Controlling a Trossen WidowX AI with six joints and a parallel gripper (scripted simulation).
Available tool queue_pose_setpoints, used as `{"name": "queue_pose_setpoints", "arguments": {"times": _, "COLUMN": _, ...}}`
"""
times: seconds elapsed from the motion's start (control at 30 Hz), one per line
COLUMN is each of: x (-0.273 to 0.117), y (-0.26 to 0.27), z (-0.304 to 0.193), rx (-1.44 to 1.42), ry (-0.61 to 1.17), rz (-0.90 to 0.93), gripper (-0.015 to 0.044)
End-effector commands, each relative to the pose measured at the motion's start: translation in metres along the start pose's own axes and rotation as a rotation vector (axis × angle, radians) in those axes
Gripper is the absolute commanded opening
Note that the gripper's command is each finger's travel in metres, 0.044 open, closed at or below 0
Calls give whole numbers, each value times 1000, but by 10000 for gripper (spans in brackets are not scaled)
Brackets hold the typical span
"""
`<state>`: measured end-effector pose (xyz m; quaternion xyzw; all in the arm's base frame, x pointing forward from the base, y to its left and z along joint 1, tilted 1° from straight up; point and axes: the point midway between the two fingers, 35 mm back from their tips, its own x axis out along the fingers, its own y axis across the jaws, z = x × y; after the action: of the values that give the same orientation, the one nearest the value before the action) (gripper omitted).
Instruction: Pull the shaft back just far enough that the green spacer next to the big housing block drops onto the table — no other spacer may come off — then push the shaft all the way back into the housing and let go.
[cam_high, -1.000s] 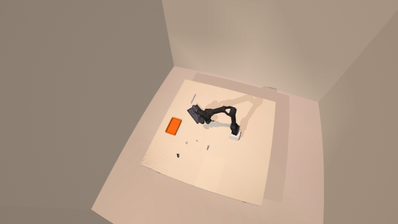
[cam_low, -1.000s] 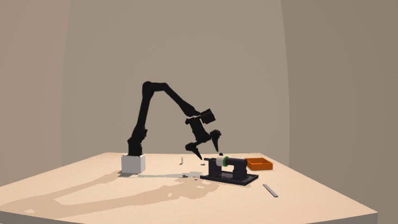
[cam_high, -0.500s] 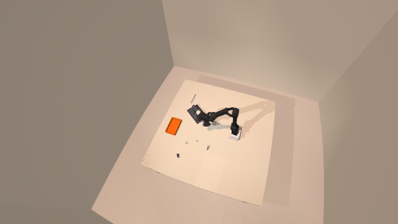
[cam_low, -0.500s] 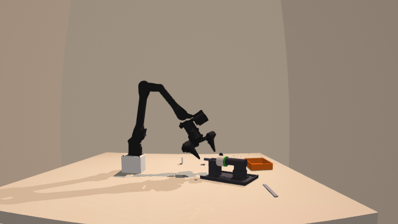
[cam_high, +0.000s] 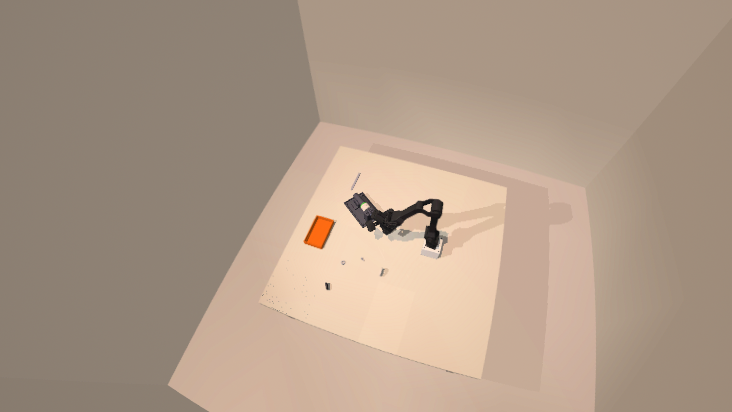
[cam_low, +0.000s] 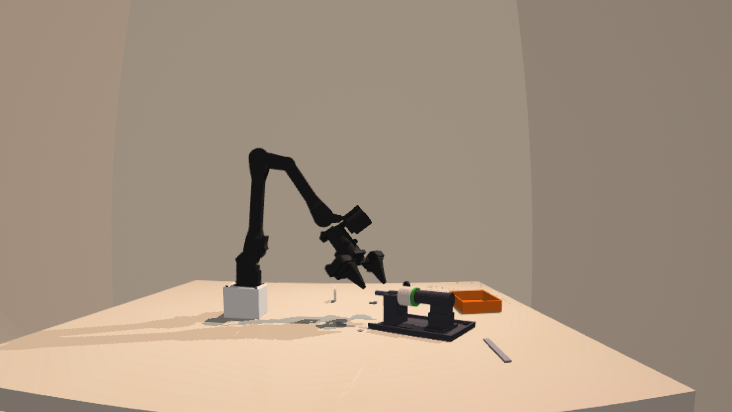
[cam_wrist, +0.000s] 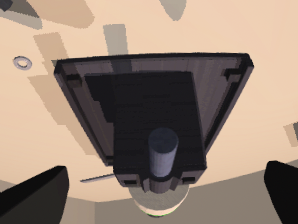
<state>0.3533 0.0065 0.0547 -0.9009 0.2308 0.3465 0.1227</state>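
Observation:
The dark shaft (cam_low: 379, 292) (cam_wrist: 163, 142) pokes out of the near support block (cam_low: 394, 309) (cam_wrist: 155, 100), its free end toward my gripper. White spacers (cam_low: 405, 295) (cam_wrist: 159, 200) sit on the shaft line between this block and the housing (cam_low: 441, 316). The green spacer (cam_high: 363, 205) (cam_low: 415, 296) is up on the shaft line against the housing's dark barrel (cam_low: 434, 297); only a thin green edge shows in the wrist view. My gripper (cam_low: 374, 285) (cam_wrist: 170, 176) is open and empty, just above and short of the shaft end, with its fingers on either side of the shaft in the wrist view.
The fixture's base plate (cam_low: 409, 332) (cam_wrist: 150, 56) carries both blocks. An orange tray (cam_high: 319, 232) (cam_low: 478, 304) stands beyond the fixture. A flat grey bar (cam_high: 356, 181) (cam_low: 496, 350) lies past its far end. Small parts, including a dark one (cam_high: 327, 286), lie scattered on the table.

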Motion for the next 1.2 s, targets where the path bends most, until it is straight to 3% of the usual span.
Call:
{"name": "queue_pose_setpoints", "arguments": {"times": 0.0, "x": -1, "y": 2, "z": 2, "rx": -32, "ry": 7, "rz": 3, "gripper": 440}}
{"name": "queue_pose_setpoints", "arguments": {"times": 1.17, "x": 4, "y": 2, "z": 2, "rx": -32, "ry": 7, "rz": 3, "gripper": 440}}
